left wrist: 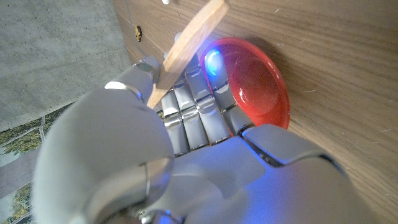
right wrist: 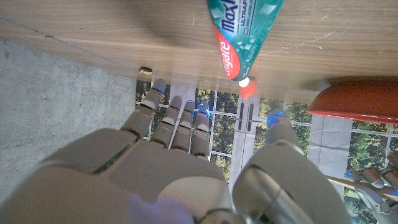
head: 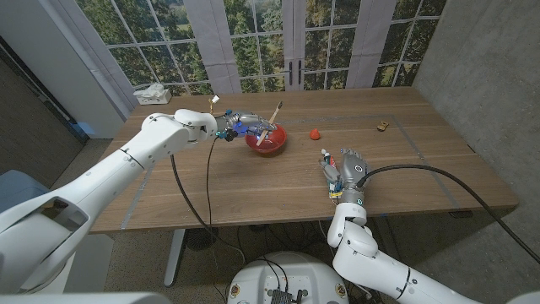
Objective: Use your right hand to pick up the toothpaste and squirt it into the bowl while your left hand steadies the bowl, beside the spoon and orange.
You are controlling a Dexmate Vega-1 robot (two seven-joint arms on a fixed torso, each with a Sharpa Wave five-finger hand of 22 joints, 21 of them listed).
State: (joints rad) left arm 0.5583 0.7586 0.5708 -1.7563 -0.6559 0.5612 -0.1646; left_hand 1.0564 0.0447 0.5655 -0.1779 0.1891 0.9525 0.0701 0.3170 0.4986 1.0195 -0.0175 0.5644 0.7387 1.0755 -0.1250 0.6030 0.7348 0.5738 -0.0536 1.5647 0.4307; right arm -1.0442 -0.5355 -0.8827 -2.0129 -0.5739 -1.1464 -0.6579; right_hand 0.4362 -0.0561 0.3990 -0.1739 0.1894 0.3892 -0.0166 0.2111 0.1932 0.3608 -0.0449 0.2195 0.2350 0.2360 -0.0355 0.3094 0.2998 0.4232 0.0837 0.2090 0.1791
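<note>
A red bowl (head: 267, 141) stands at the table's middle back with a wooden spoon (head: 272, 122) leaning in it. My left hand (head: 237, 127) grips the spoon above the bowl's left side; in the left wrist view its fingers (left wrist: 198, 106) reach to the bowl (left wrist: 264, 78) under the spoon's handle (left wrist: 186, 46). A small orange (head: 315, 133) sits right of the bowl. The toothpaste tube (head: 327, 171) lies near the front edge, just left of my right hand (head: 349, 173). In the right wrist view the right hand (right wrist: 186, 155) has its fingers apart, empty, with the tube (right wrist: 239, 34) just beyond the fingertips.
A small tan object (head: 384, 126) lies at the back right of the table. A white tissue box (head: 153, 95) stands on the table's back left corner. A black cable (head: 190, 190) hangs from the left arm across the table's left part.
</note>
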